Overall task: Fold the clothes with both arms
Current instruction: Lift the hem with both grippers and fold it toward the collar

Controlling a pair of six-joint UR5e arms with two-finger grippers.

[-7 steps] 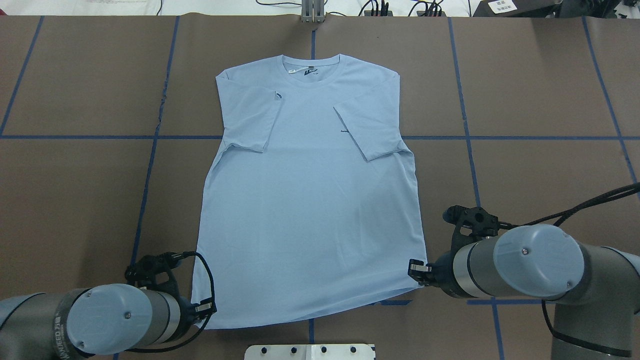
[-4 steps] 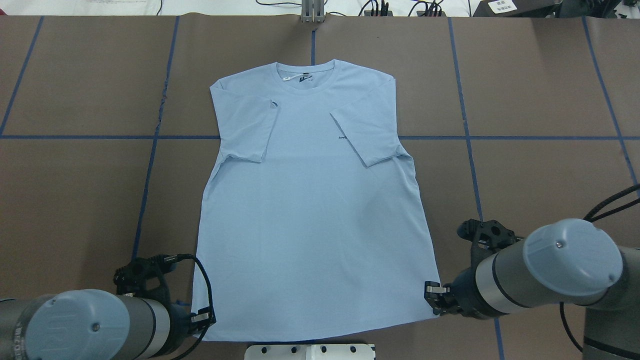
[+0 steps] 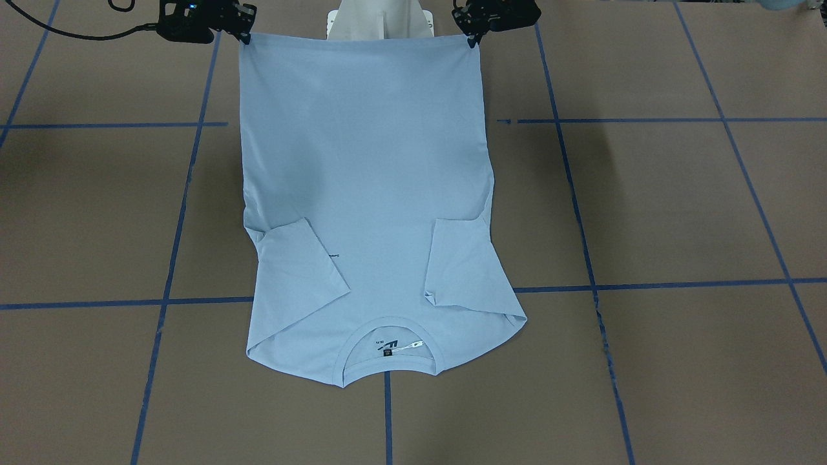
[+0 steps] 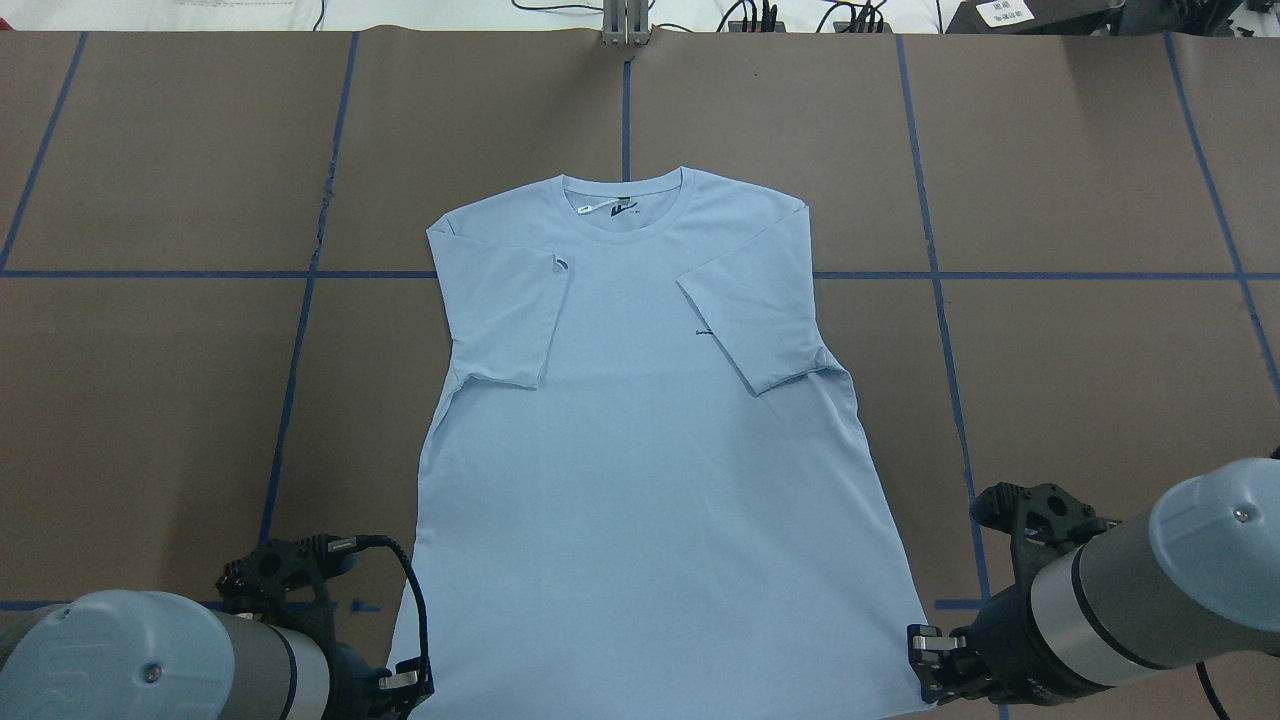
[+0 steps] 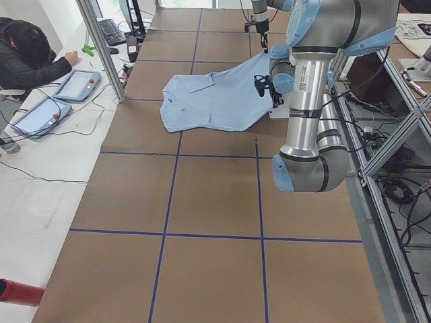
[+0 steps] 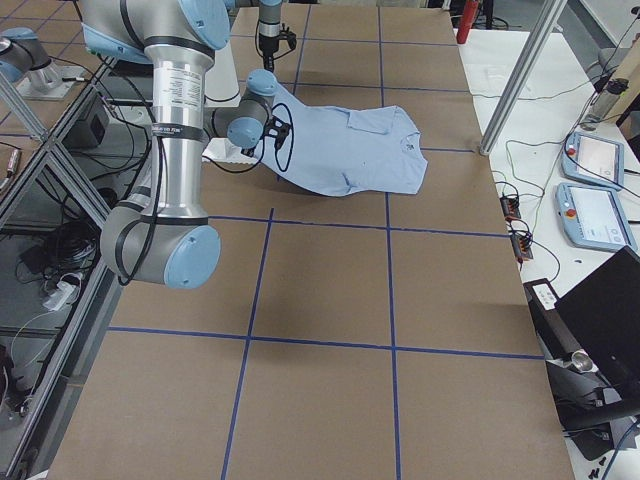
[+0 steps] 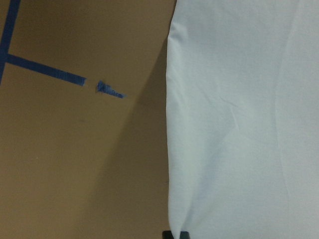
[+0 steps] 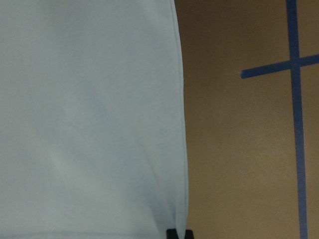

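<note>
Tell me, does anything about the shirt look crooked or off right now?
Only mildly. The T-shirt is smooth, but its tucked-in sleeves don't match: the sleeve on the robot's right is folded on a slant, the other sleeve nearly straight. No damage shows.

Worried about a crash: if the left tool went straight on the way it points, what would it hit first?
The left tool pinches the shirt at its hem corner; just beyond is likely the table, though depth is unclear.
</note>
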